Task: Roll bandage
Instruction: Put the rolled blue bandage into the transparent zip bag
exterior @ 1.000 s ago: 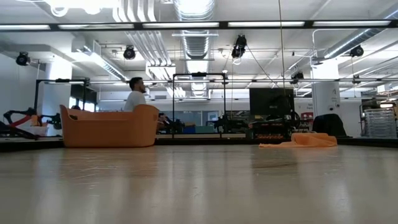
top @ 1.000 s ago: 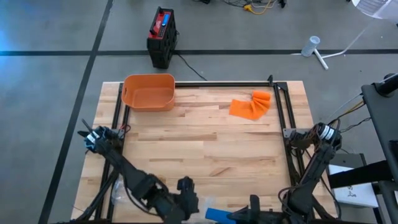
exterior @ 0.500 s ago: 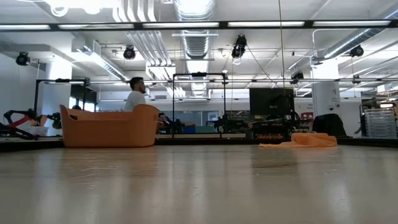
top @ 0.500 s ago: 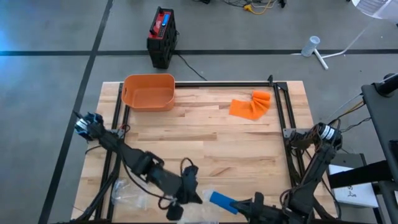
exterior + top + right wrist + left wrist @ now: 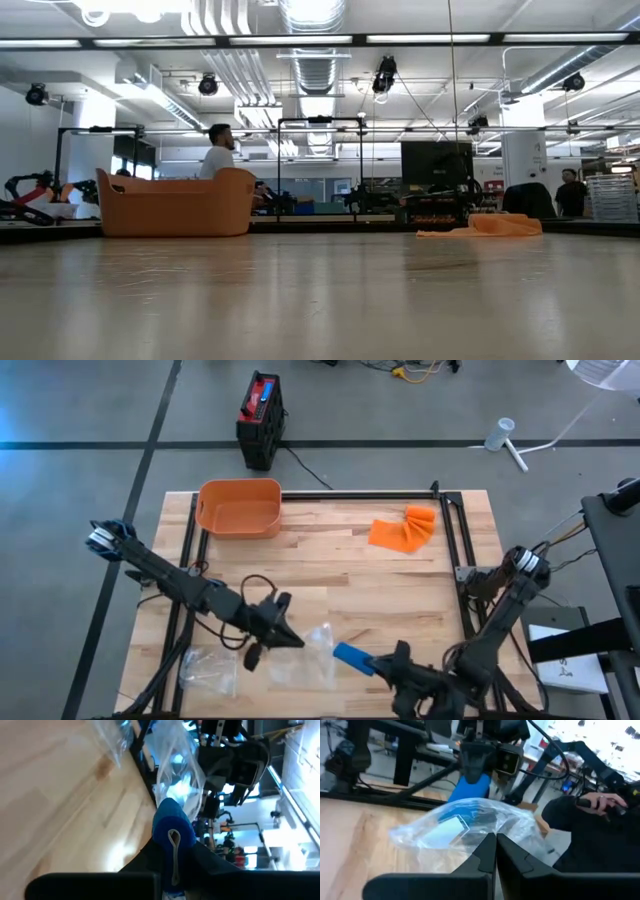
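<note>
Since a second ago, moved up from the near edge onto the table. Left gripper (image 5: 288, 639) pinched shut on clear plastic bag (image 5: 312, 653), pulling it away from the near edge. Right gripper (image 5: 372, 663) clamped on blue bandage roll (image 5: 352, 657), just beside the bag. Orange cloth (image 5: 403, 530) and orange basket (image 5: 239, 507) lying far off.

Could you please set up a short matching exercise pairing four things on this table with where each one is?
Things:
1. orange tub
2. orange cloth
3. blue roll
4. clear bag

Places:
A. in the right gripper
B. far left corner
C. pinched by the left gripper
D. far right, lying flat

Pairs: 1-B, 2-D, 3-A, 4-C
</note>
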You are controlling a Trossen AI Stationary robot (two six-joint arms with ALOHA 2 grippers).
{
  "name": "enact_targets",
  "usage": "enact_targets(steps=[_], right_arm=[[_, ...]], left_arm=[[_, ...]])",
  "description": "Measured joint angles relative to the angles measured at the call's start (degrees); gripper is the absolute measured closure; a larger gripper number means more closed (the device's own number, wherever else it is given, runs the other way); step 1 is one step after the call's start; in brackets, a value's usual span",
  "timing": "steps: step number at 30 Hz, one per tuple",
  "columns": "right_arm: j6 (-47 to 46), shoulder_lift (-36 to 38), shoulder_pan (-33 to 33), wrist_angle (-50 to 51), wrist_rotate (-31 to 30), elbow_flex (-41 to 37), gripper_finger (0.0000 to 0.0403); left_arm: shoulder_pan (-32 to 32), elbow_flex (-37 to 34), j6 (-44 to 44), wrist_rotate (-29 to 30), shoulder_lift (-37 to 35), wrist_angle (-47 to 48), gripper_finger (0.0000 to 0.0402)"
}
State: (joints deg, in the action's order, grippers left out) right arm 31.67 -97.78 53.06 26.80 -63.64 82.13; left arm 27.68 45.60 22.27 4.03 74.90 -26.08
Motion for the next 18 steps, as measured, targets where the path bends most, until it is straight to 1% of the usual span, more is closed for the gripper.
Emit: enact_targets(steps=[2, 6, 11, 14, 15, 18], right_arm=[[2.7, 0.0, -1.1, 0.3, 0.7, 0.0, 0.0377], [9.2, 0.4, -3.7, -0.8, 1.9, 0.0, 0.0377], [12.3, 1.7, -8.0, -0.8, 11.9, 0.0, 0.0377], [13.8, 2.4, -10.1, -1.8, 14.2, -0.1, 0.0377], [14.4, 2.8, -10.4, -2.5, 14.3, -0.1, 0.0377], [15.8, 4.4, -10.4, -5.6, 15.3, -0.1, 0.0377]], left_arm=[[-0.6, -3.0, -0.1, 0.7, -0.8, -2.4, 0.0401], [-1.9, -6.3, -0.9, 1.5, -0.2, -5.6, 0.0401], [-3.5, -6.6, -5.3, -0.1, 2.6, -11.1, 0.0401], [-4.3, -7.8, -8.0, -0.9, 3.4, -12.0, 0.0401], [-4.6, -8.8, -8.5, -0.9, 3.7, -14.1, 0.0401], [-5.7, -12.9, -9.2, -2.1, 5.6, -26.4, 0.0401]])
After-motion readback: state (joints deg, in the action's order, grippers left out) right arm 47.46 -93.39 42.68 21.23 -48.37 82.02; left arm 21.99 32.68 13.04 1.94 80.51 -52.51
